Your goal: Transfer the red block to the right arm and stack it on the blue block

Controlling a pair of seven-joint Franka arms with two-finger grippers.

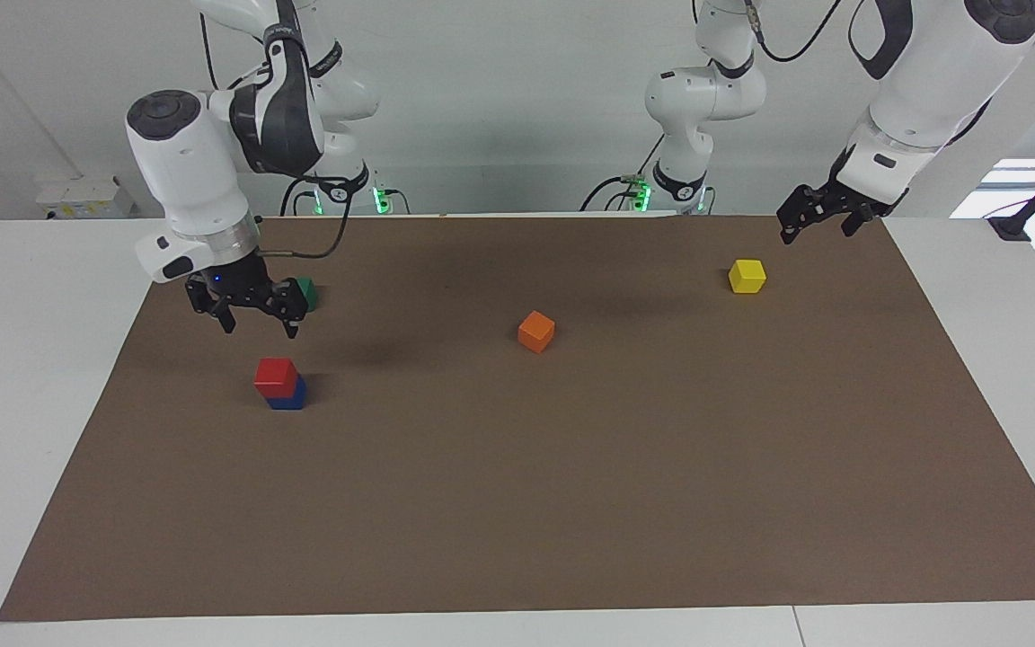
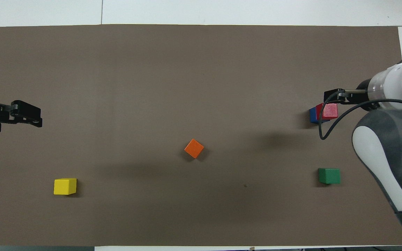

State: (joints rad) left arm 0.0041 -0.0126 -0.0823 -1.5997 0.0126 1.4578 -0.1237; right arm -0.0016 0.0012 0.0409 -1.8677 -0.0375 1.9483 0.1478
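Red block (image 1: 276, 376) atop blue block (image 1: 289, 397); right gripper (image 1: 256, 321) above, agape, empty; left gripper (image 1: 818, 218) likewise.

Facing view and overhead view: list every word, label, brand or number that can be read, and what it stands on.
Nothing here can be read.
On the dark strap of the right arm: pale marks, perhaps lettering, too small to read.
On the red block, blue block, green block, orange block, yellow block: plain faces, no writing.
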